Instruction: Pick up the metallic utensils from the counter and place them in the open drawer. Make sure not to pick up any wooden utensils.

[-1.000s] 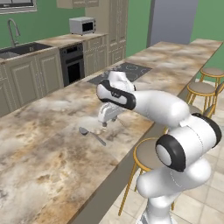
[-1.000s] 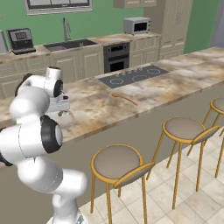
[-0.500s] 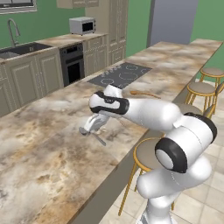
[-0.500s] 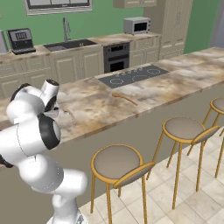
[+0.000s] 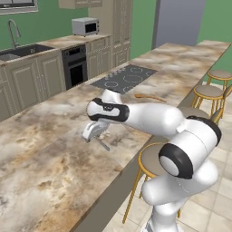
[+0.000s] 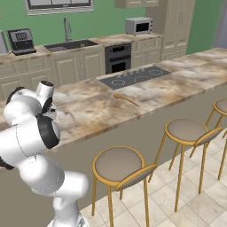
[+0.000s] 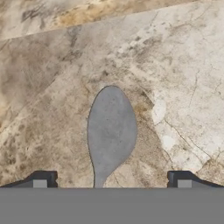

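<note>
Left base view: gripper [image 5: 92, 132] low over the counter [image 5: 41, 167], at a grey spoon [image 5: 100, 141].

Right base view: a wooden spoon [image 6: 126, 99] lies well apart, near the cooktop [image 6: 133, 76].

Hand view: fingertips [image 7: 40, 178] spread, straddling the spoon's neck, bowl ahead; nothing pinched, apparently lined up to grasp.

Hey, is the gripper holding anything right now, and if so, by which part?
Nothing is held. The gripper is open, its fingertips apart on either side of the grey spoon lying on the counter.
</note>
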{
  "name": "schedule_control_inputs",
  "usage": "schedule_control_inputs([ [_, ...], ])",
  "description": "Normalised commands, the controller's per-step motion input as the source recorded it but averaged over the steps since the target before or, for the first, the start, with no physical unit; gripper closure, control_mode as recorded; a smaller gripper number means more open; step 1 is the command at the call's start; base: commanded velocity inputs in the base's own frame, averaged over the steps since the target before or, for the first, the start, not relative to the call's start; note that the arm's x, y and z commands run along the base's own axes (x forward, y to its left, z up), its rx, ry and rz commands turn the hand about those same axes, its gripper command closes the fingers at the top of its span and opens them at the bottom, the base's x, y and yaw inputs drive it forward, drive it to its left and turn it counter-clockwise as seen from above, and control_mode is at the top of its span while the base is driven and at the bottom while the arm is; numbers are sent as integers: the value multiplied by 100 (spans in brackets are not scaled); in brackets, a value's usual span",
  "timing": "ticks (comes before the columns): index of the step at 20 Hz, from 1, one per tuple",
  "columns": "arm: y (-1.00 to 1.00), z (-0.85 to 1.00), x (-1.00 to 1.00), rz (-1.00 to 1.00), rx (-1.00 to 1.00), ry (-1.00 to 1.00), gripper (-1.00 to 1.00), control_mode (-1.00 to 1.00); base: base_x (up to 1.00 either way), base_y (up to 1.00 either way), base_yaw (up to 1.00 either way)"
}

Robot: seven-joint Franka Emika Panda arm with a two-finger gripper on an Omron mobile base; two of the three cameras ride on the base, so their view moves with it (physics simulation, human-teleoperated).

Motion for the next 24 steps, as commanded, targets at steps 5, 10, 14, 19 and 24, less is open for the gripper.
schedule_control_inputs([
  [5,2,-31,0,0,-11,0,-100,-100,0,0,0],
  [10,0,-23,3,0,-7,0,100,-100,0,0,0],
  [14,0,4,-7,0,0,0,100,-100,0,0,0],
  [19,0,52,-54,0,0,-4,100,-100,0,0,0],
  [24,0,94,-92,-1,0,-22,100,-100,0,0,0],
])
